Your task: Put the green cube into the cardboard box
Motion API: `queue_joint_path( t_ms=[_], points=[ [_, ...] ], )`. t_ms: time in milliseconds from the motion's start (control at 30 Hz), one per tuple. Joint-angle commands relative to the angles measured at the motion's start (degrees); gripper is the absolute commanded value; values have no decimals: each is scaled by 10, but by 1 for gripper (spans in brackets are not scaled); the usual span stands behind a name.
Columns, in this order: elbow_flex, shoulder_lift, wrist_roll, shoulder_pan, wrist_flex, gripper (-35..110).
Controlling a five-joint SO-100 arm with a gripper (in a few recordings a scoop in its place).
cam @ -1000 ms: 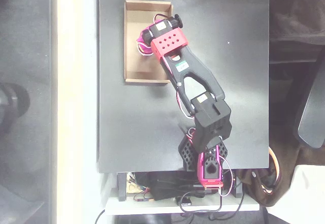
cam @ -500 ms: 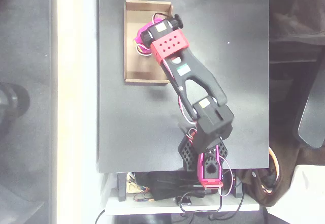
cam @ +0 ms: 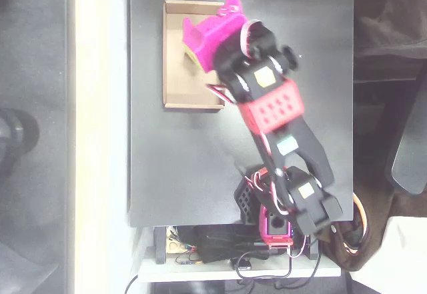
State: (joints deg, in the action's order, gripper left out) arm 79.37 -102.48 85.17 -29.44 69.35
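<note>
We are seeing only a sliver of the green cube point(cam: 189, 53) in the overhead view: a small lime yellow-green patch peeking out at the left edge of the magenta gripper point(cam: 208, 31), inside the cardboard box point(cam: 175, 81), in its upper half; whether it is resting on the box floor or touching the fingers we cannot tell. The box is lying shallow and tan, its pale brown floor showing bare below the cube; the gripper is hanging over the box's upper right part, and its fingers are parted. The box is sitting on the black table point(cam: 180, 167), toward the upper left corner.
</note>
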Motion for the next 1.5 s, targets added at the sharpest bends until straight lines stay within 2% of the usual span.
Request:
queue_joint_path(
  t_ms=[0,400,667,1100,1467],
  points=[
    [-11,-78,4,25,6,37],
    [-3,-178,4,192,7,36],
    [83,-227,4,299,7,34],
    [295,-347,4,302,1,9],
    [549,-548,4,302,-1,6]
  ],
)
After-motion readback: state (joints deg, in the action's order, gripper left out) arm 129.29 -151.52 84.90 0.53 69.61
